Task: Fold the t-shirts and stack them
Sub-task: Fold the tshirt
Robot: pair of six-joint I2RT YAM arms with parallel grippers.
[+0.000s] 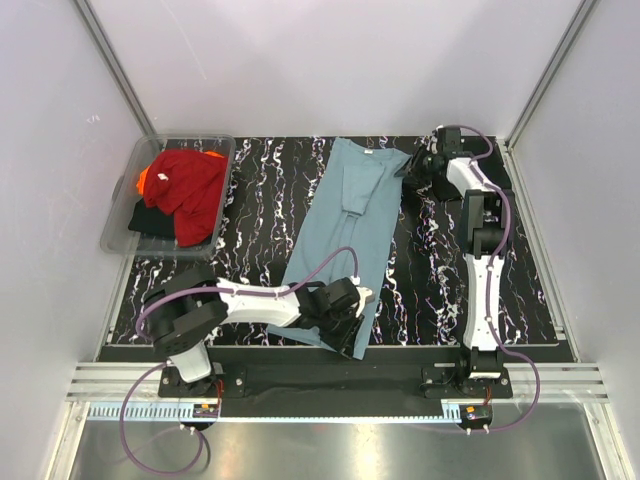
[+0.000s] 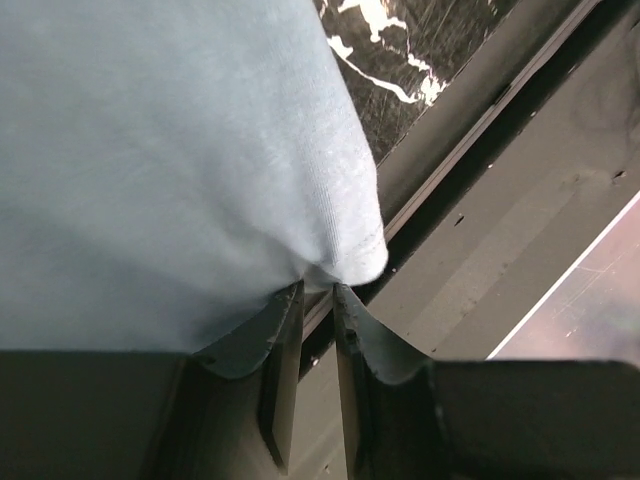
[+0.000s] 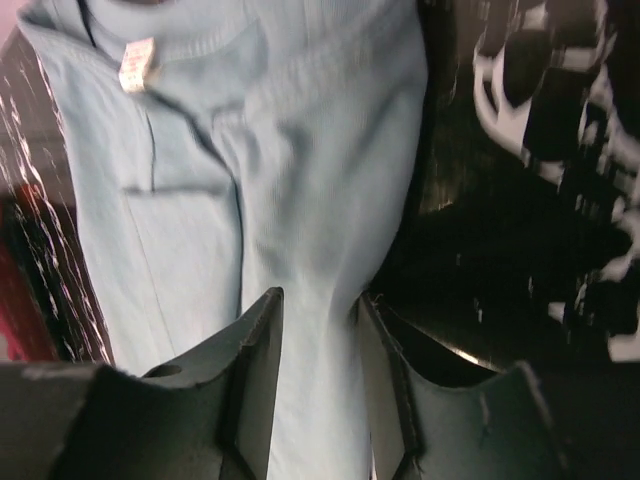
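Observation:
The dusty teal-blue t-shirt (image 1: pixel 345 220) lies as a long narrow strip down the middle of the black marbled table, collar at the far end. My left gripper (image 1: pixel 362 300) is at its near right hem corner; in the left wrist view the jaws (image 2: pixel 318 290) are slightly open at the corner of the cloth (image 2: pixel 170 150). My right gripper (image 1: pixel 412 170) is at the far right shoulder edge; in the right wrist view (image 3: pixel 320 300) the fabric (image 3: pixel 300 150) bunches between the jaws, below the collar label (image 3: pixel 135 62).
A clear plastic tub (image 1: pixel 120 215) stands at the far left and holds a red shirt (image 1: pixel 190 185), an orange one (image 1: pixel 145 178) and a black one (image 1: pixel 150 218). The table's near edge and metal rail (image 2: pixel 520 230) lie right by the left gripper.

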